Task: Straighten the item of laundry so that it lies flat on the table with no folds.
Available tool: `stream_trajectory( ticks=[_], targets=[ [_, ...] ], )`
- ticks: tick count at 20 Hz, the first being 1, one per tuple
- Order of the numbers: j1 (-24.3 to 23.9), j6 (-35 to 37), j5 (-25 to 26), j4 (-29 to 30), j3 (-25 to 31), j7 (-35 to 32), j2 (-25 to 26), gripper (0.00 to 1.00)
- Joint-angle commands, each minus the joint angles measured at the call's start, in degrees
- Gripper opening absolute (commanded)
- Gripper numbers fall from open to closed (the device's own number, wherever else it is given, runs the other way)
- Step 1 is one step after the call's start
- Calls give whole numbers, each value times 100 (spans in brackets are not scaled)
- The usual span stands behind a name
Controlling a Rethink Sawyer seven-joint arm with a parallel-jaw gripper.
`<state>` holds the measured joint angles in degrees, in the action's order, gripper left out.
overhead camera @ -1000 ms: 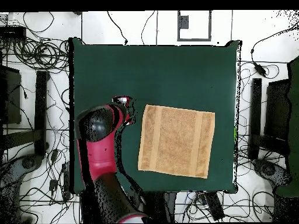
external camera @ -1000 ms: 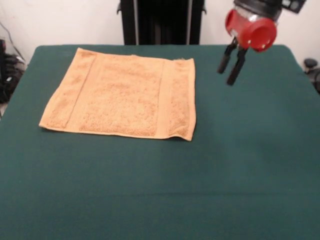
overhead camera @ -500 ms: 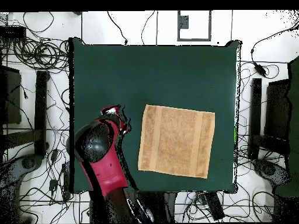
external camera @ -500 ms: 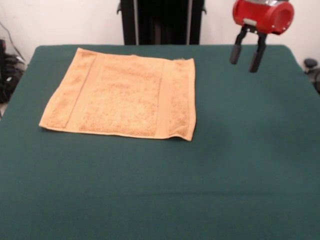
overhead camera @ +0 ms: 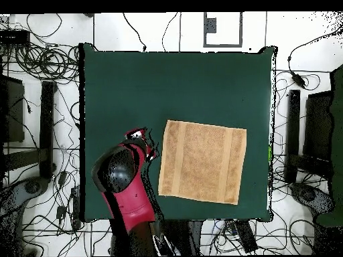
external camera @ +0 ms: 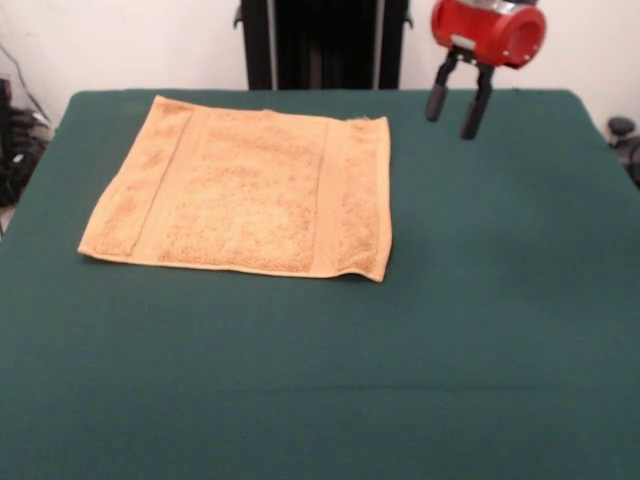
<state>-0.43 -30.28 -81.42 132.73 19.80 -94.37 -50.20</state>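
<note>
The orange-tan towel (external camera: pixel 245 192) lies spread flat on the dark green surface (external camera: pixel 480 330), its woven bands running along two opposite sides, no folds that I can see. The pincer (external camera: pixel 453 103) hangs in the air beside the towel's edge, clear of the cloth, its two black fingers (external camera: pixel 473 113) spread apart and holding nothing.

The arm (external camera: pixel 490 30) runs off the top edge in the front view, only its red end showing above the gripper (external camera: pixel 452 108). From overhead the arm's bulk covers the table (overhead camera: pixel 201 87) beneath it. The towel (external camera: pixel 245 190) shows no label; its underside is hidden.
</note>
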Motion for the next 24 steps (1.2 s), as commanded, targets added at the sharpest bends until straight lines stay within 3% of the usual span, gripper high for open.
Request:
stream_trajectory(
  ticks=[1,7,12,17,18,21,24],
  targets=[
    [340,365,-176,403,-266,450,236,100],
    [468,344,-728,346,-297,810,167,100],
    [480,47,-1574,378,-95,1283,-15,100],
    [385,366,-1145,662,-410,1232,-255,100],
    [377,308,-1481,689,-301,1527,-371,100],
    [322,262,-1724,648,-143,1721,-428,100],
    [252,-12,-2337,582,180,2213,-540,100]
  ],
)
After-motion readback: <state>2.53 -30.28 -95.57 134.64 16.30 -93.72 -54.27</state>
